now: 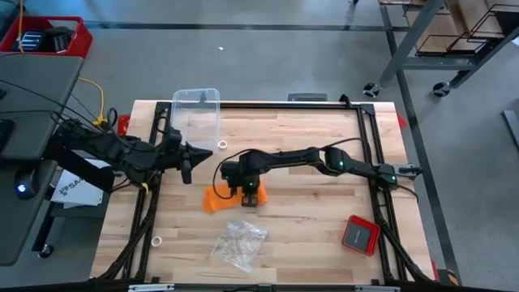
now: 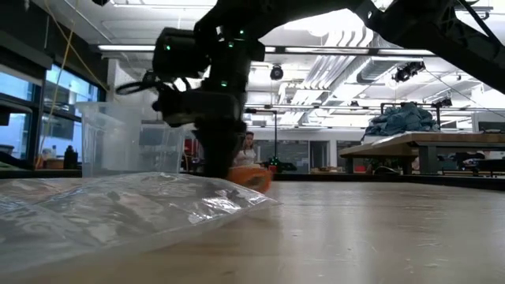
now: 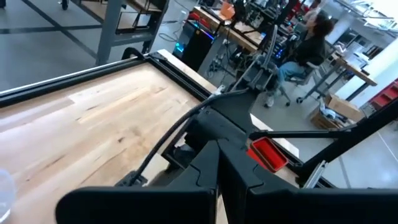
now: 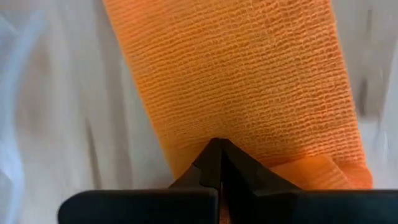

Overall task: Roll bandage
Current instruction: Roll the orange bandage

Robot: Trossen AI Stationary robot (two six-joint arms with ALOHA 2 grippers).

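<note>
Right end effector [image 1: 250, 195] sits low at counter [image 1: 308, 227] centre, fingers together, seemingly pinching the bandage [image 1: 220, 197] edge; the strip trails toward 9 o'clock. Roll well: keep pinch firm, turn slowly, layers aligned. Left end effector [image 1: 186, 165] waits closed at 10 o'clock.

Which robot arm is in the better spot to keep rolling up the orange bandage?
The right arm, probably. Its tool is down on the bandage, fingers pinched together on the fabric in the right wrist view. The left tool hangs apart from it, beside the clear container.
</note>
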